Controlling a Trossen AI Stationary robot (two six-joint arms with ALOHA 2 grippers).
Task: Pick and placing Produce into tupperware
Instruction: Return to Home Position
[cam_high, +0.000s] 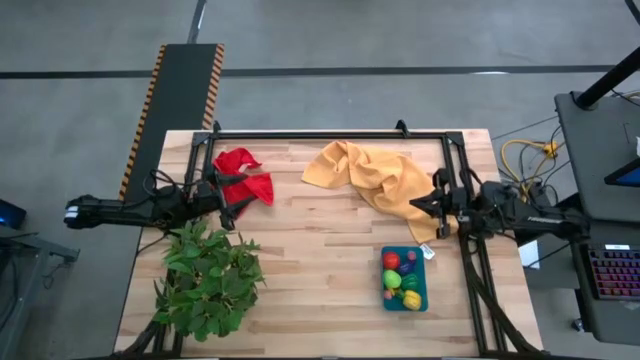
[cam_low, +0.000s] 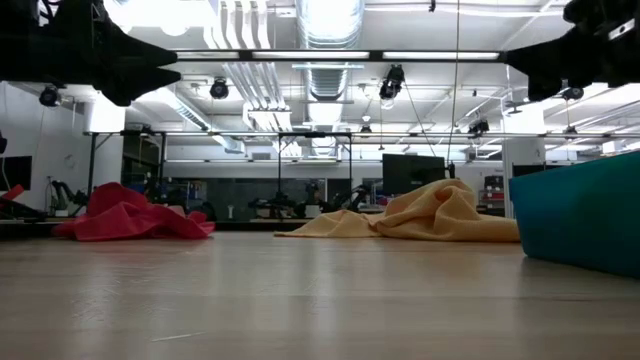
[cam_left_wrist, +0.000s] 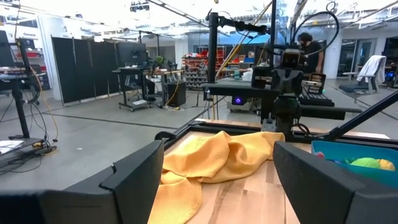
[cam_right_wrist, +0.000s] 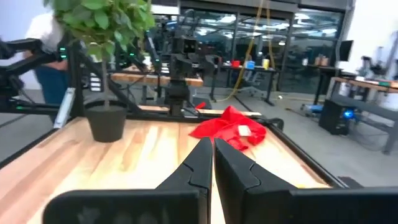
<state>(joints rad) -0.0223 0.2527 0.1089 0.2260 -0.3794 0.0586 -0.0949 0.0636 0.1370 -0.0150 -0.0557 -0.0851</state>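
The teal-blue tupperware (cam_high: 424, 302) stands on the table near its right near corner, and it also shows in the low view (cam_low: 585, 215). The produce (cam_high: 402, 277) lies inside it: red, yellow, lime green and purple pieces. The left wrist view shows a lime green piece (cam_left_wrist: 364, 163) in the tupperware (cam_left_wrist: 329, 149). My left gripper (cam_high: 232, 205) (cam_left_wrist: 217, 162) is open and hangs above the table's left side, beside the red cloth. My right gripper (cam_high: 418, 207) (cam_right_wrist: 212, 149) is shut and hovers over the yellow cloth's right edge, on the far side of the tupperware.
A red cloth (cam_high: 245, 175) lies crumpled at the far left, and a yellow cloth (cam_high: 375, 175) is heaped at the far middle to right. A potted leafy plant (cam_high: 205, 275) stands at the near left. Bare wood lies between the plant and the tupperware. A black frame runs along the far edge.
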